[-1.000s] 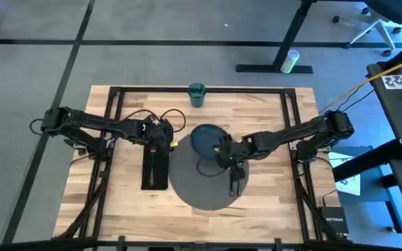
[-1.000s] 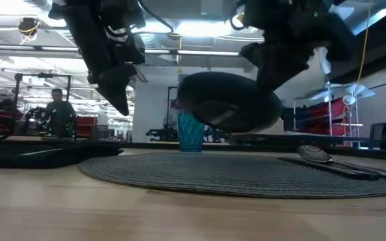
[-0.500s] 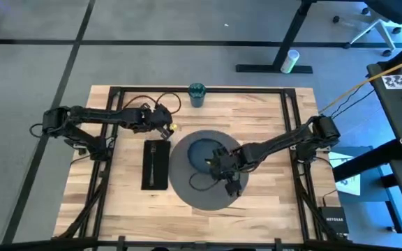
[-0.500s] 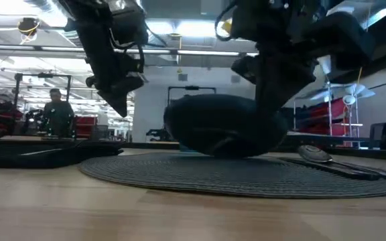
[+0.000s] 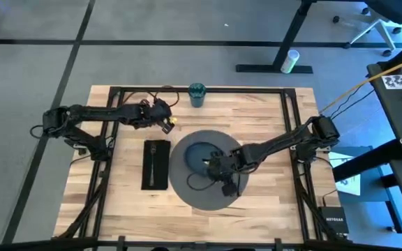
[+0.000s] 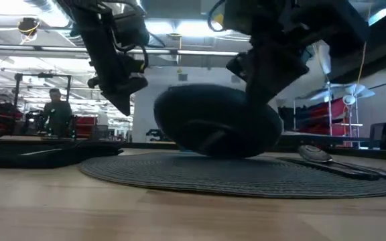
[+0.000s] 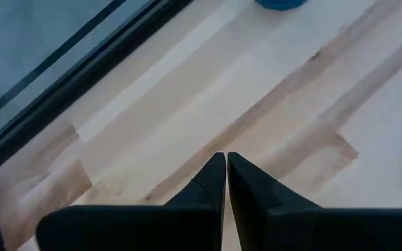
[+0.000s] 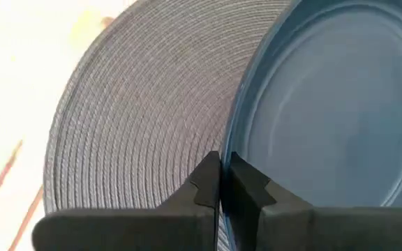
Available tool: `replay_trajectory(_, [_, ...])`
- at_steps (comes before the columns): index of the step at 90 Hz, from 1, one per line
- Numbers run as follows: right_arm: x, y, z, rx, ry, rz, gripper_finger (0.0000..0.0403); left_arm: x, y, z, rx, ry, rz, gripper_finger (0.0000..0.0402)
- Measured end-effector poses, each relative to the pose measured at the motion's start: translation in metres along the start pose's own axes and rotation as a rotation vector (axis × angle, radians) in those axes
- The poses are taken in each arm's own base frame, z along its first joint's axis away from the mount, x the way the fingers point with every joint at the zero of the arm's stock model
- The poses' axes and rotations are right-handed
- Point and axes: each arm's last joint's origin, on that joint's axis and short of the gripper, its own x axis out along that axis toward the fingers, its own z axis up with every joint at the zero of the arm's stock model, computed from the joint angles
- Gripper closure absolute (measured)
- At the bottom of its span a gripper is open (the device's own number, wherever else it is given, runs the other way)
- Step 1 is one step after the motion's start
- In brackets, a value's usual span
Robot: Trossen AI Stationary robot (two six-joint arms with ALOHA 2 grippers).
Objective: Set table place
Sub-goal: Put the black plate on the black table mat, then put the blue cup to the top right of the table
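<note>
My right claw (image 8: 220, 183) pinched on the near rim of the dark plate (image 5: 202, 155), held tilted over the grey mat (image 5: 184, 189) at mid-worktop (image 5: 264, 111); spoon (image 6: 315, 154) on the mat's right; napkin (image 5: 156, 164) left; left claw (image 7: 227, 178) closed, empty, near the teal cup (image 5: 197, 94).

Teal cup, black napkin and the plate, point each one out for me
teal cup (image 5: 197, 94), high view, its open top.
black napkin (image 5: 156, 164), high view, its middle.
plate (image 8: 340, 111), right wrist view, its inner face.
</note>
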Motion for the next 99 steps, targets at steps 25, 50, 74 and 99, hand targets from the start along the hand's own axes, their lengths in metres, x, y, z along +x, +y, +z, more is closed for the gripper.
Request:
replay_trajectory(25, [0.004,0.0,-0.001,0.008,0.012,0.01,0.0403,0.0,0.0,0.0,0.001,0.002,-0.007,0.0402])
replay_trajectory(50, [0.024,0.001,-0.007,0.012,0.055,0.075,0.0383,0.0,0.0,0.0,0.0,0.003,-0.007,0.0402])
replay_trajectory(74, [0.025,0.001,-0.007,0.007,0.055,0.085,0.0342,0.0,0.0,0.0,0.0,0.004,-0.006,0.0402])
replay_trajectory(99, [0.014,0.002,-0.005,-0.059,0.038,0.11,0.0338,-0.001,-0.002,-0.001,0.045,0.008,-0.03,0.0402])
